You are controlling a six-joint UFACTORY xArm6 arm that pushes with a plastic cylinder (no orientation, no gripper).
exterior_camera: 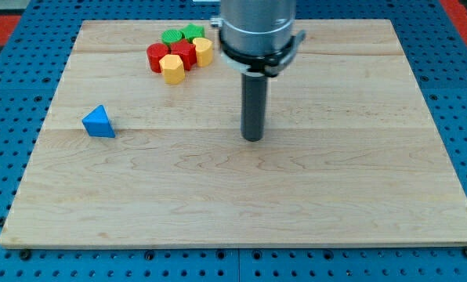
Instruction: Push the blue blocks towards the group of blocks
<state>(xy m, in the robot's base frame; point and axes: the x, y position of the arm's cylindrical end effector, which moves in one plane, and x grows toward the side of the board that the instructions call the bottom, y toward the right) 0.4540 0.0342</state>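
A blue triangular block (99, 123) lies alone on the wooden board near its left edge. A tight group sits at the view's top left of centre: two green blocks (182, 34), a red round block (157, 57), a red block (186, 53), a yellow hexagonal block (172, 68) and a yellow block (204, 51). My tip (253, 139) rests on the board near the middle, far to the right of the blue block and below and right of the group. It touches no block. I see no second blue block; the rod may hide one.
The wooden board (241, 204) lies on a blue perforated table (6, 94). The arm's grey housing (258, 27) hangs over the board's top middle, just right of the group.
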